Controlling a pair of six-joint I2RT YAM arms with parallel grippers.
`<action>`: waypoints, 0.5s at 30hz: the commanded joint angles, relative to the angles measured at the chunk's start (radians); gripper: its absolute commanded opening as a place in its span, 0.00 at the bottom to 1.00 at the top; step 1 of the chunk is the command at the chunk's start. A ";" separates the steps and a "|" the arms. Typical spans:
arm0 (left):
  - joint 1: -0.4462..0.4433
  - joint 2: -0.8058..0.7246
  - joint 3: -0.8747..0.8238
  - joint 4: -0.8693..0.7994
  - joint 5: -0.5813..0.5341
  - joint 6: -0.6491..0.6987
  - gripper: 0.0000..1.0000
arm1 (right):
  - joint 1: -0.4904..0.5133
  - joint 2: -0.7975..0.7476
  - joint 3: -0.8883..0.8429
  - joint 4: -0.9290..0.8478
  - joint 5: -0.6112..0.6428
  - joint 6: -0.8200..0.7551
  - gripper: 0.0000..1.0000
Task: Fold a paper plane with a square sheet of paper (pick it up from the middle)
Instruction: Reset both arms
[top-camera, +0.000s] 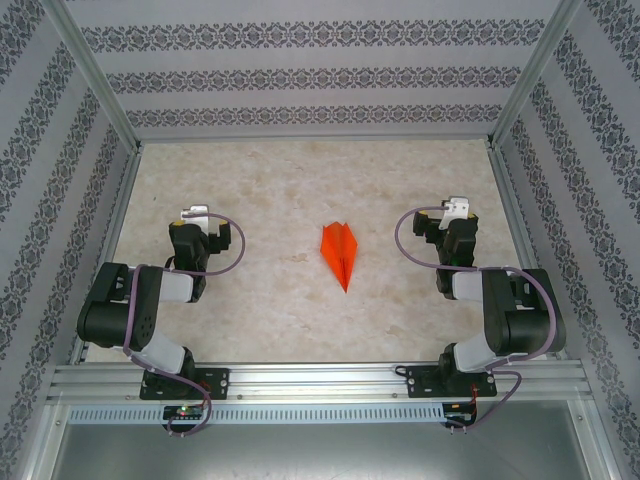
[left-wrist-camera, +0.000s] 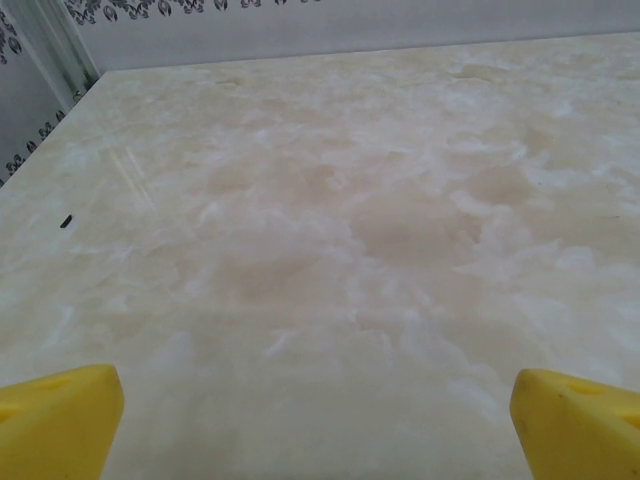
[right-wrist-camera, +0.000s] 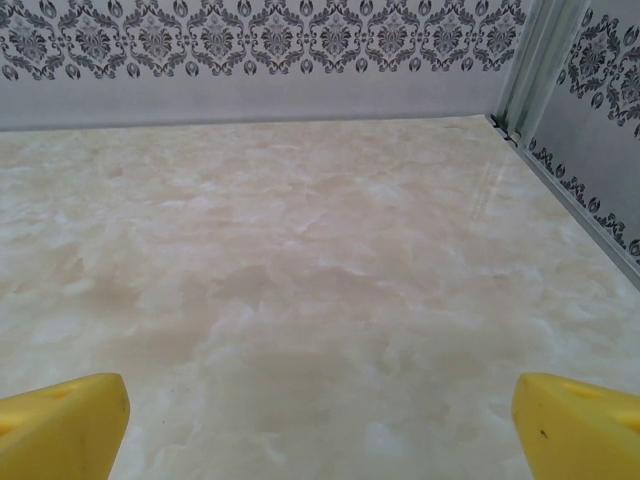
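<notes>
The paper plane (top-camera: 340, 252), a narrow pointed dart of bright orange paper, lies on the pale marbled tabletop (top-camera: 270, 180) at the centre of the overhead frame. Its tip points toward the bottom edge and a crease runs down its length. It rests between my two arms, well apart from both, and nothing touches it. I judge the folding finished, since the sheet already has its dart shape.

My left gripper (top-camera: 196, 214) sits at the middle left of the overhead frame and my right gripper (top-camera: 456, 208) at the middle right, each drawn in above its own arm. I read this as a rest pose, set wide to either side so the plane lies unobstructed.

Both pairs of fingers are spread wide and empty. In the left wrist view my yellow pads (left-wrist-camera: 60, 420) occupy the two bottom corners with only tabletop across the gap, and the right wrist view looks the same.

The bottom edge cuts those pads off, so I see just their upper tips. From above, my fingers are tucked among white mounts and dark housings, too small to make out. The plane is small too, so I cannot tell how even its wings are or whether it lies quite flat. I cannot identify a dark speck (left-wrist-camera: 66, 221) at the left of the left wrist view.
</notes>
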 joint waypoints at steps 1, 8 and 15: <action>-0.008 -0.003 0.008 0.064 0.030 0.015 1.00 | 0.004 -0.006 0.003 0.040 0.011 0.020 0.98; -0.007 -0.008 0.022 0.029 0.130 0.055 1.00 | 0.004 -0.005 0.003 0.040 0.012 0.020 0.98; 0.000 -0.008 0.025 0.025 0.140 0.050 1.00 | 0.004 -0.006 0.003 0.040 0.012 0.020 0.98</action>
